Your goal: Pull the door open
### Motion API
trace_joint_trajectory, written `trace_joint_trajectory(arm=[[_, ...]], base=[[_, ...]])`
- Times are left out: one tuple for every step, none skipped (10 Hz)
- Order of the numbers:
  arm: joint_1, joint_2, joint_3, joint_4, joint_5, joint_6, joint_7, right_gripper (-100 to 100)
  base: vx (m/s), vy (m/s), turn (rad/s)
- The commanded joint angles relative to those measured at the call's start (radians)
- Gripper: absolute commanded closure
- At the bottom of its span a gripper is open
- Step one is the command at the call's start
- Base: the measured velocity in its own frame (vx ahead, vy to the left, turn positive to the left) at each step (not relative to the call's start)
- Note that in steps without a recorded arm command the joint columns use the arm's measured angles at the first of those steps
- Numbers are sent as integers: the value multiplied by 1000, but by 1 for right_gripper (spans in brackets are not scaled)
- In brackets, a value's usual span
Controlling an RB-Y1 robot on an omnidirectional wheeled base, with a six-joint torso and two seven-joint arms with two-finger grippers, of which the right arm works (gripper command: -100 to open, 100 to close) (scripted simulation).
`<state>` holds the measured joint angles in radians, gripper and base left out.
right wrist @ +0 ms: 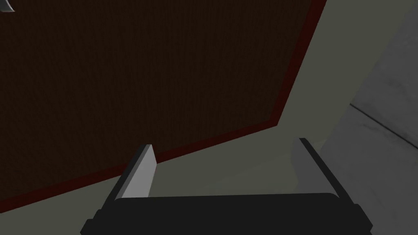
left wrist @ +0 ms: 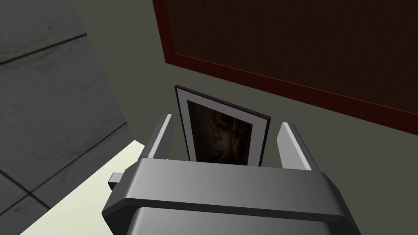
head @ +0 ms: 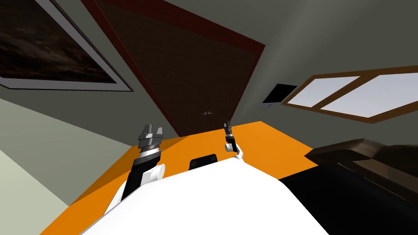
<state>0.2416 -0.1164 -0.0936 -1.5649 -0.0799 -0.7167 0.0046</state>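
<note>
a dark brown, red-framed door (head: 192, 73) stands before us, its small handle (head: 207, 113) near our right gripper (head: 227, 125). that and our left gripper (head: 152, 130) are spread wide, released, grasping nothing.

Left forearm (head: 134, 179): black shell, white cylindrical joint, stacked grey ribbed wrist rings. Left gripper (left wrist: 226, 138): mid-grey boxy body with bevelled edges, two thin light grey blade fingers (left wrist: 163, 136). Right gripper (right wrist: 224, 167): black box body, same blades. Right forearm (head: 230, 146): slim, black-and-white bands.
</note>
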Motion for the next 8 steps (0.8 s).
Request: trace_joint_trajectory(arm=[[-14, -4, -7, 50, -6, -5, -1, -100], [-24, -8, -13, 83, -9, -8, -2, -100], [-35, -11, -18, 114, -13, -11, -4, -100], [-45, -14, -23, 145, -17, -14, -5, -100], [-56, -18, -28, 176, -21, -16, -6, -100], [-66, -21, -34, 205, -25, -19, -8, -100], [-77, -24, -39, 229, -28, -22, -9, -100], [-77, -24, -39, 237, -28, -22, -9, -100]], base=[[98, -28, 120], [103, -23, 161], [91, -20, 136], [84, -18, 158], [105, -21, 147], [103, -28, 141], [94, -37, 166], [59, -31, 43]])
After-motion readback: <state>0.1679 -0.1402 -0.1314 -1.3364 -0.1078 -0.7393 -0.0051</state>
